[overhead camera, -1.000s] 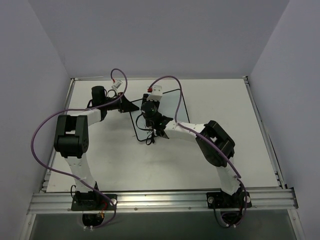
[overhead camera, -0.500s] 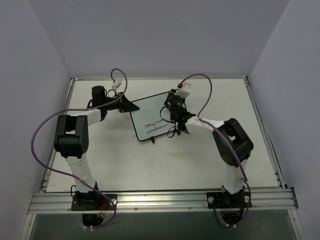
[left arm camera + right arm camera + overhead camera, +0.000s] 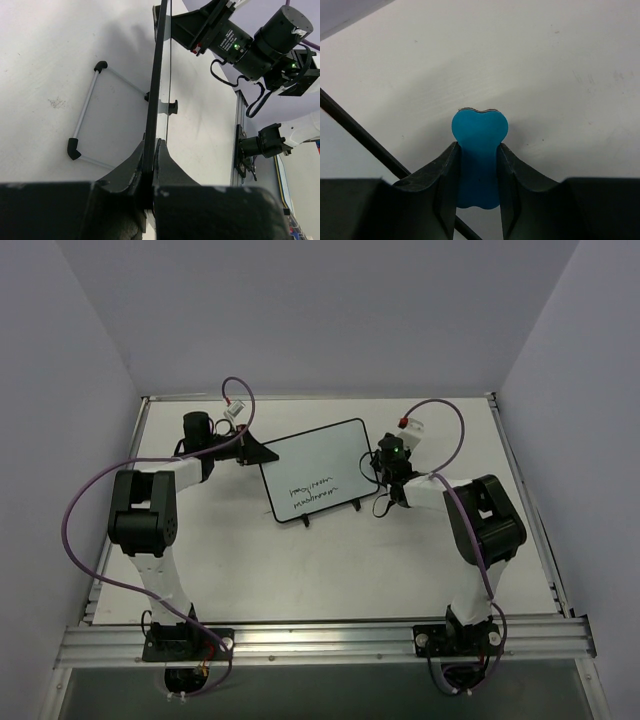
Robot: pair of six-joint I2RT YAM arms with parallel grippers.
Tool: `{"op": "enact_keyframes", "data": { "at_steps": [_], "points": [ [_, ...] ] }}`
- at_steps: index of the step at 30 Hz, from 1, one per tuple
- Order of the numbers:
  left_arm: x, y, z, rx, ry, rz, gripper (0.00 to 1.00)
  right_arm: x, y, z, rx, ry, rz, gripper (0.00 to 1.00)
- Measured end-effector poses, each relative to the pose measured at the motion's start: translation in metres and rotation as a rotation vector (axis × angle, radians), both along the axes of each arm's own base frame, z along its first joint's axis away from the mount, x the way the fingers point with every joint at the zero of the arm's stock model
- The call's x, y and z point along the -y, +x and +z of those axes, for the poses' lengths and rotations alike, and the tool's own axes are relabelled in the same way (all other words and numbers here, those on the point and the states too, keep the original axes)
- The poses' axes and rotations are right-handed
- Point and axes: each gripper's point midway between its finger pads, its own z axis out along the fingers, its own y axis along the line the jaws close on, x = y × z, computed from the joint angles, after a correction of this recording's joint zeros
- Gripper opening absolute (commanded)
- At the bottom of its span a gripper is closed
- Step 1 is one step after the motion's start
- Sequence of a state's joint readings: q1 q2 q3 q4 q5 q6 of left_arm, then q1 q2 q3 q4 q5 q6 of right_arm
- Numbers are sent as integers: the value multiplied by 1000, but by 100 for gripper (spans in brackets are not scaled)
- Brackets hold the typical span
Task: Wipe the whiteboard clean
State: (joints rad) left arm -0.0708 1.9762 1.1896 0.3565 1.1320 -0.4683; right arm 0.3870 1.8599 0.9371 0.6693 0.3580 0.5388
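The whiteboard [image 3: 318, 472] stands tilted on its two black feet in the middle of the table, with two lines of black handwriting [image 3: 311, 490] on its lower part. My left gripper [image 3: 262, 455] is shut on the board's left edge; in the left wrist view the gripper [image 3: 152, 146] clamps the thin black frame [image 3: 159, 75], seen edge-on. My right gripper [image 3: 392, 480] sits just off the board's right edge, shut on a blue bone-shaped eraser [image 3: 479, 145] that points down at the tabletop. The board's black frame [image 3: 355, 130] crosses that view's lower left.
The white tabletop [image 3: 200, 570] has raised metal rails along its edges. Grey walls close in the back and sides. A thin silver rod with black corner pieces [image 3: 85, 115] shows beside the board's base. The right arm's wrist [image 3: 250, 45] is close to the board's right edge.
My right gripper has swept right with the eraser, from over the board's middle to just past its right edge. The handwriting now shows uncovered. The left arm has not moved.
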Motion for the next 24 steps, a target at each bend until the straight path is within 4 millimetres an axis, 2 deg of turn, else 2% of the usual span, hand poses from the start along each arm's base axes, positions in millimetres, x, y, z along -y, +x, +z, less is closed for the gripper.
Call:
{"op": "enact_keyframes", "data": {
  "at_steps": [3,5,13,16,20,22,24],
  "points": [
    [0,0,0,0,0,0,2,2,-5,-4,-7,-12,-8,0],
    [0,0,0,1,0,-1,2,0,-10,0,4,-32,-15,0],
    [-1,-2,1,34,1,-23,2,-5,-46,35,48,-136,-59,0],
    [-1,-2,1,28,1,-19,2,-7,-52,67,109,-135,-70,0],
    [-1,-2,1,28,1,-19,2,-27,-58,107,199,-97,-4,0],
    [-2,-2,1,28,2,-19,2,-46,-60,114,224,-84,71,0],
    [-2,-2,1,27,2,-18,2,-70,-67,111,231,-90,148,0]
  ]
}}
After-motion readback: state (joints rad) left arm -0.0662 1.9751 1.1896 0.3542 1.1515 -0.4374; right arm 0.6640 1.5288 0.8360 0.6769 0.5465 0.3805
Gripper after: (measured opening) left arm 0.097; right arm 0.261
